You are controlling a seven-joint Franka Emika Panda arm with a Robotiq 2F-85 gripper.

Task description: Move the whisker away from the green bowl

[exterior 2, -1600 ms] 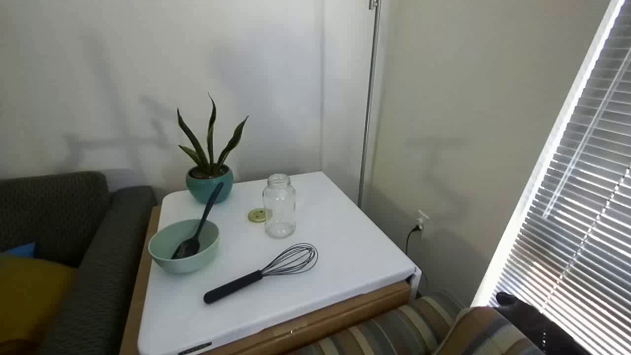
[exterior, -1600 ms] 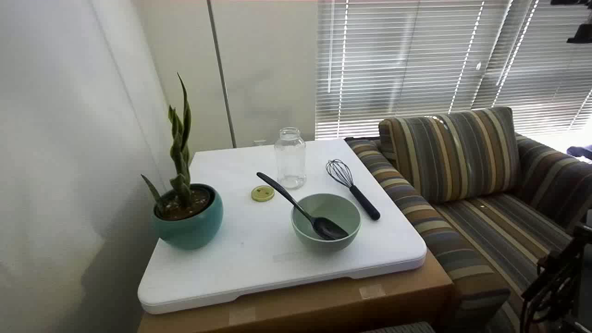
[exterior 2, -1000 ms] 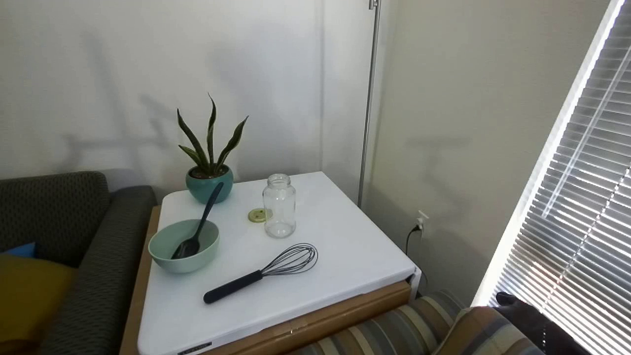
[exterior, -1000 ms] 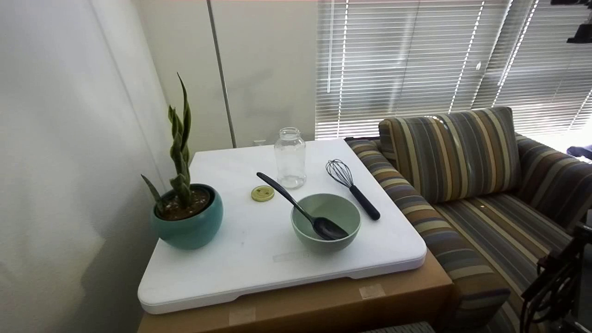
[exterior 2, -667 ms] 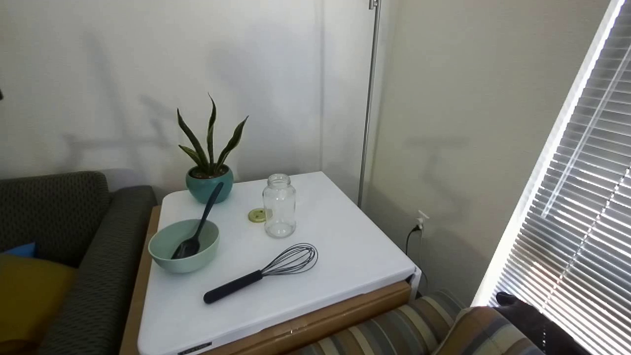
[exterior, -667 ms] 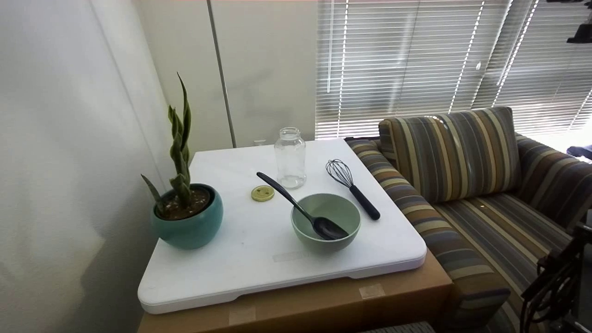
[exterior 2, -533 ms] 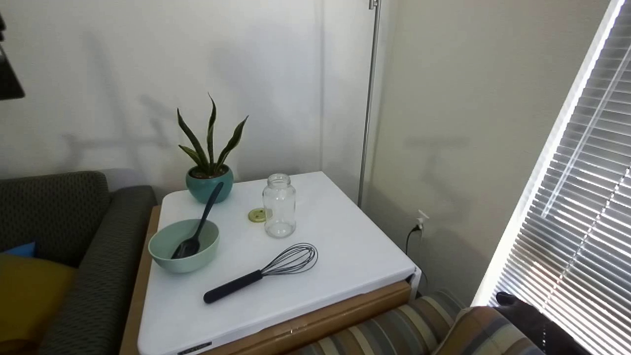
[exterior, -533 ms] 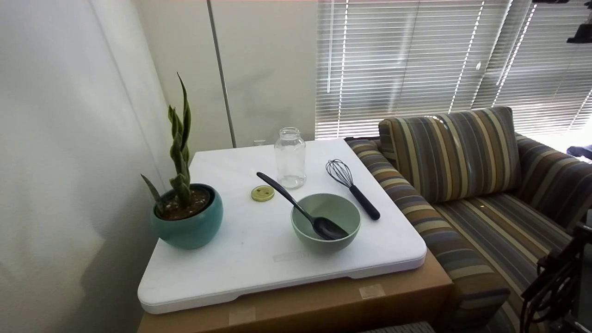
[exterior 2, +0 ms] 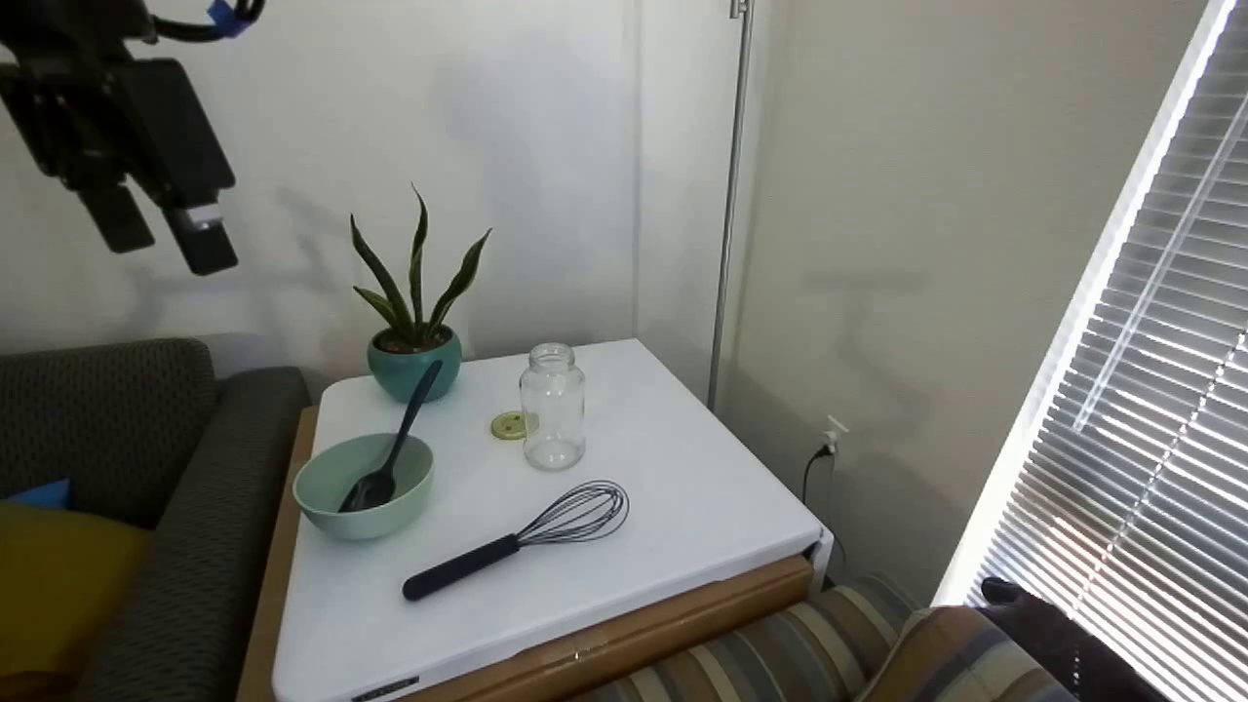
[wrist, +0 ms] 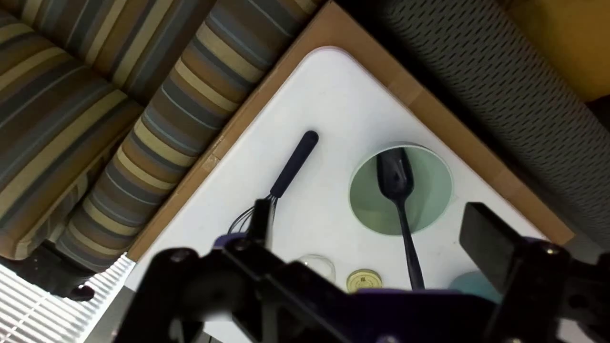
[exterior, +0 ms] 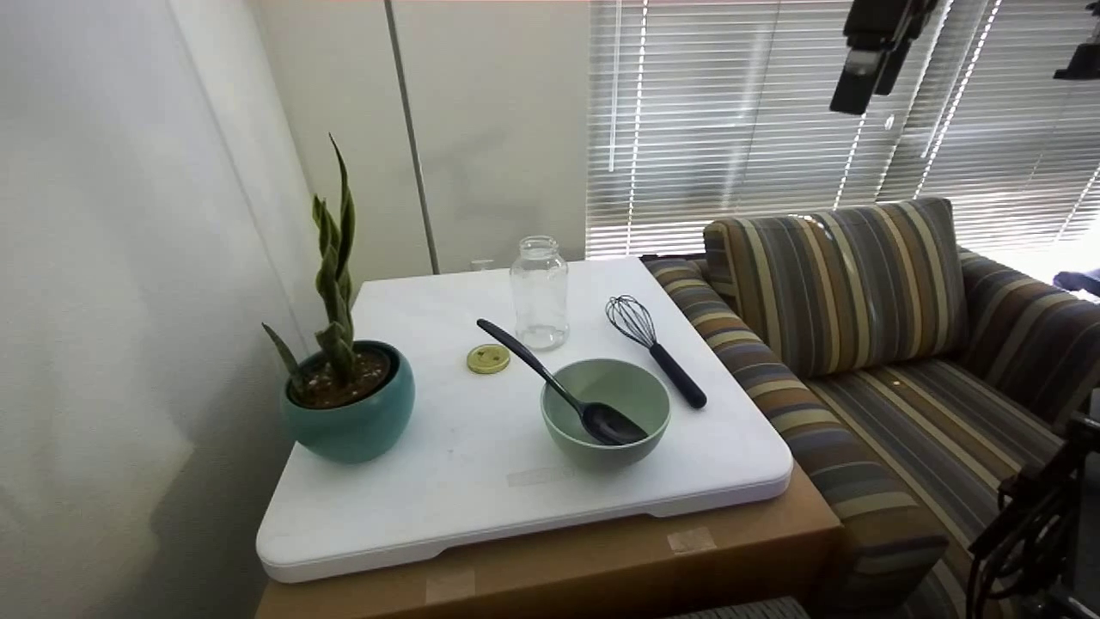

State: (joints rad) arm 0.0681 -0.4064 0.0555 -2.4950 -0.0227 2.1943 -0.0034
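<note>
The whisk (exterior 2: 507,547) has a matt, plastic-looking handle, the green bowl (exterior 2: 363,526) smooth, satin-like sides, and the spoon (wrist: 396,180) a glossy plastic look. The jar (exterior 2: 553,414) is clear, shiny glass. The desk (exterior: 430,507) looks like smooth plastic; at three o'clock from it, in an exterior view, the armchair (exterior: 894,413) is covered in striped cloth.

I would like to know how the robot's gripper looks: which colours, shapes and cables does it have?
The gripper is black, with two blocky, straight-sided fingers; one carries a small pale grey patch. A black cable with a bright blue piece on it shows above in an exterior view. The wrist view also shows purple parts.
</note>
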